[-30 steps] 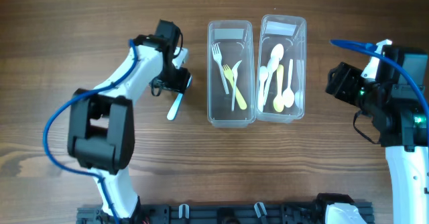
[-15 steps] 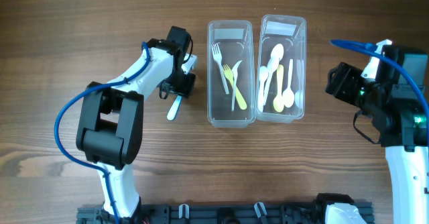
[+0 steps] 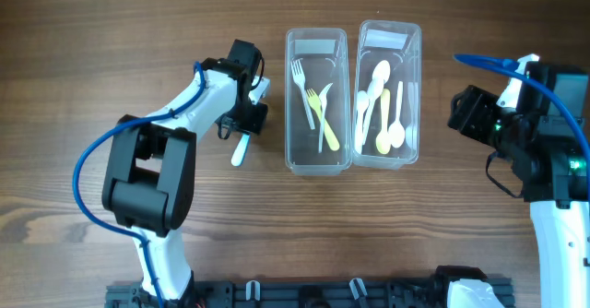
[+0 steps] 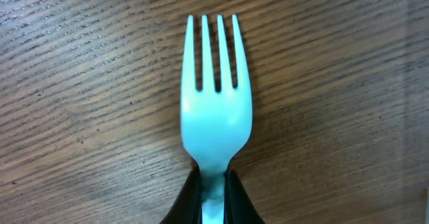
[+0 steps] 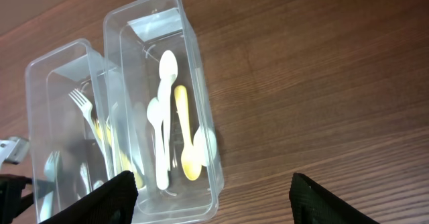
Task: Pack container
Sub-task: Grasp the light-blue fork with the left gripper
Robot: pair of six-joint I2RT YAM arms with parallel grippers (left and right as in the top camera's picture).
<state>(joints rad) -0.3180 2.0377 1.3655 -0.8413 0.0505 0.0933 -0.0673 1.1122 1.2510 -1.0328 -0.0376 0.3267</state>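
A light blue plastic fork (image 4: 214, 110) lies on the wooden table, tines pointing away from my left gripper (image 4: 213, 198), which is shut on its neck. From overhead the left gripper (image 3: 247, 114) sits just left of the containers, with one end of the fork (image 3: 240, 148) sticking out below it. The left clear container (image 3: 289, 96) holds forks (image 3: 316, 105). The right clear container (image 3: 418, 96) holds white and yellow spoons (image 3: 380, 105). My right gripper (image 3: 466, 114) hovers open to the right of both, nothing between its fingers (image 5: 110, 197).
In the right wrist view the spoon container (image 5: 201, 117) and fork container (image 5: 37, 103) stand side by side. A dark rail (image 3: 304, 294) runs along the table's near edge. Bare wood (image 3: 442, 216) lies around the containers.
My left gripper moved slightly right over the blue fork and its jaws shut on the fork's neck. The right arm has not moved.
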